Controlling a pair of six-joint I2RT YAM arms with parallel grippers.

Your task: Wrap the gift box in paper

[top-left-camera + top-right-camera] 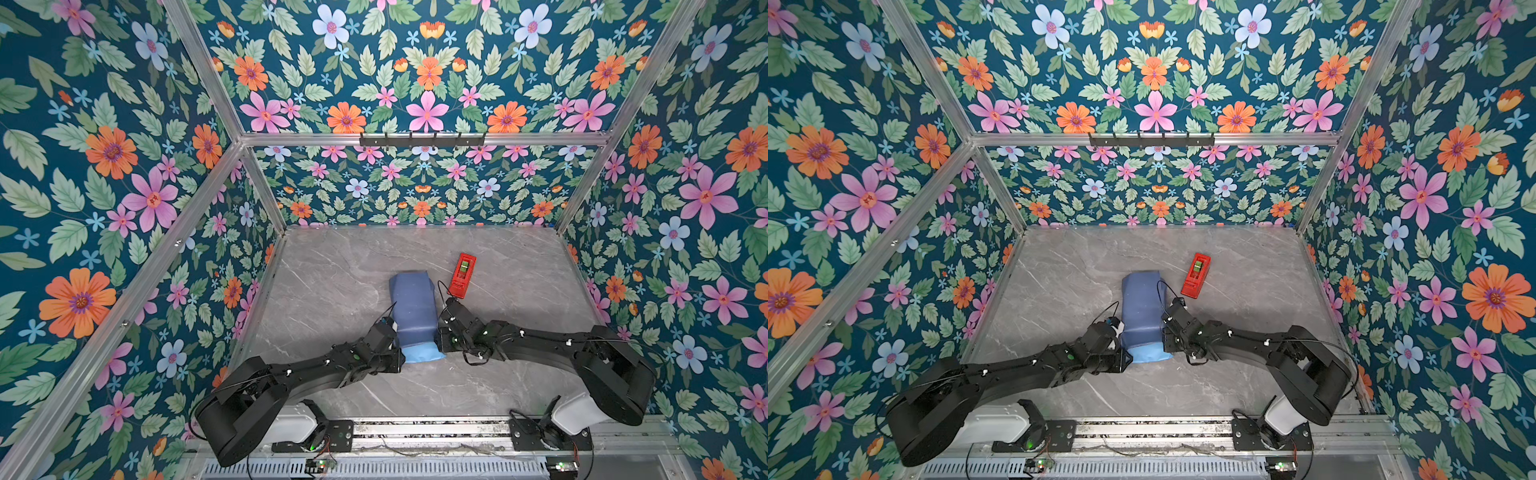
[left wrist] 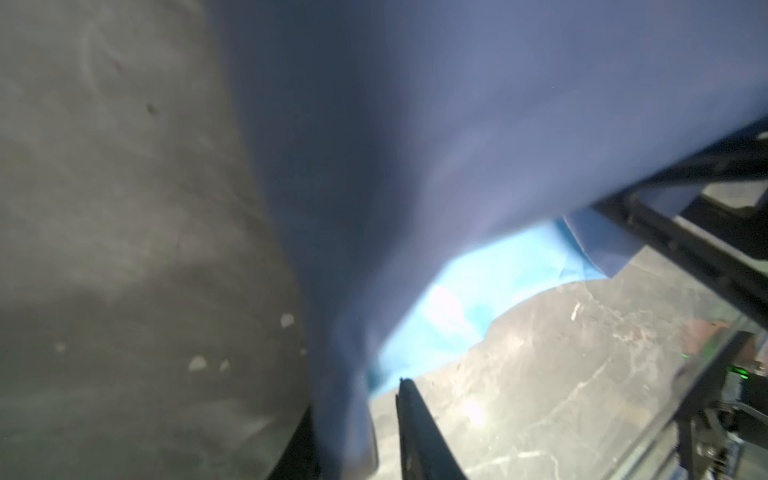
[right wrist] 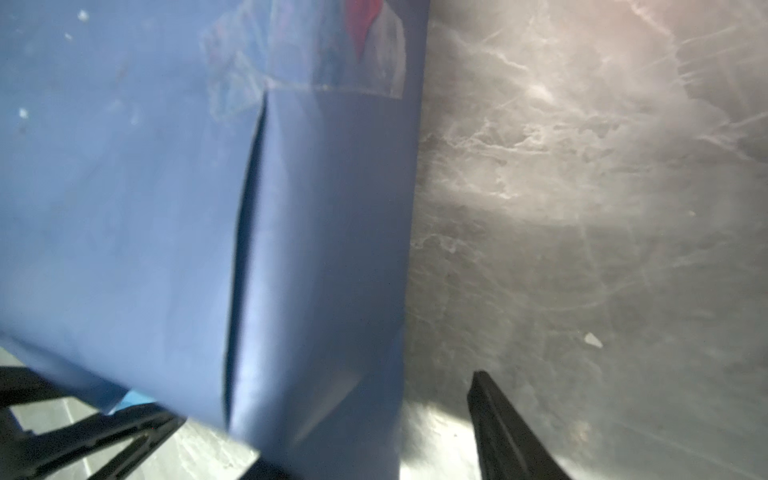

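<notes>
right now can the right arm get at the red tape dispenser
Probably yes: the dispenser lies on bare table just beyond the right end effector, with nothing between them. That arm is at the side of the paper, though.

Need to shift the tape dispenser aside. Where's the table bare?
Bare table: between left wall and paper; the far strip behind the tape dispenser; right of it to right wall. Crowded: paper's near end, flanked by left hand and right hand.
</notes>
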